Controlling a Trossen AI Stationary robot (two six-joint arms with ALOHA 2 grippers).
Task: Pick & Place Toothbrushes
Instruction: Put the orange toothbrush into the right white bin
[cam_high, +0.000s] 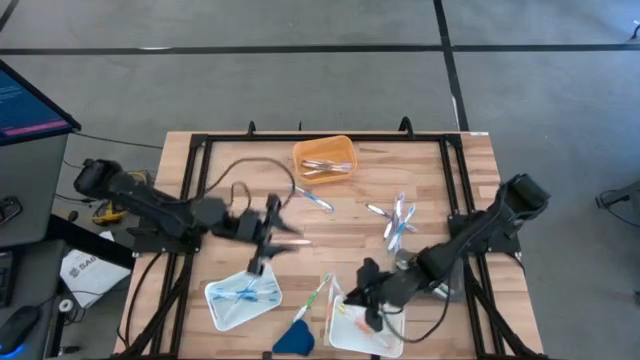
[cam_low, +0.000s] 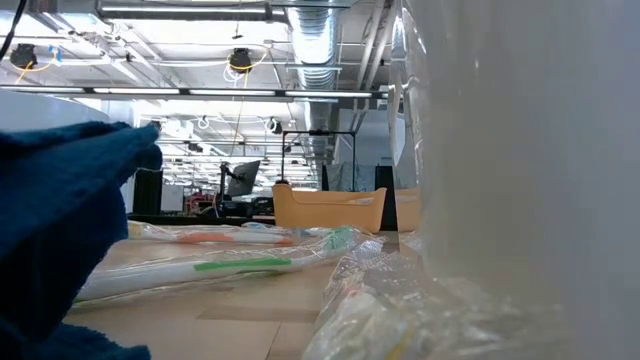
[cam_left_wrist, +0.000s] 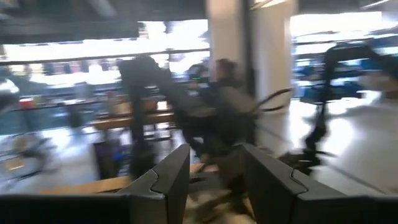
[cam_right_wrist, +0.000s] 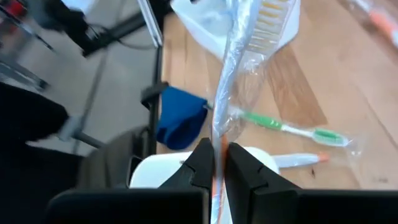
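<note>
High view: orange tray (cam_high: 325, 155) and two white trays (cam_high: 243, 299) each hold some toothbrushes; a loose cluster (cam_high: 397, 222) waits mid-table, so sorting looks partly done
Low view: wrapped green toothbrush (cam_low: 245, 264) lies on wood
Left wrist: left gripper (cam_left_wrist: 214, 180) parted, empty, raised
Right wrist: right gripper (cam_right_wrist: 218, 163) clenched on a wrapped toothbrush (cam_right_wrist: 231, 81) above the right-hand white tray (cam_right_wrist: 155, 171)

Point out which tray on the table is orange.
The orange tray at the table's far edge, holding a few toothbrushes. The two trays at the near edge are white.
</note>
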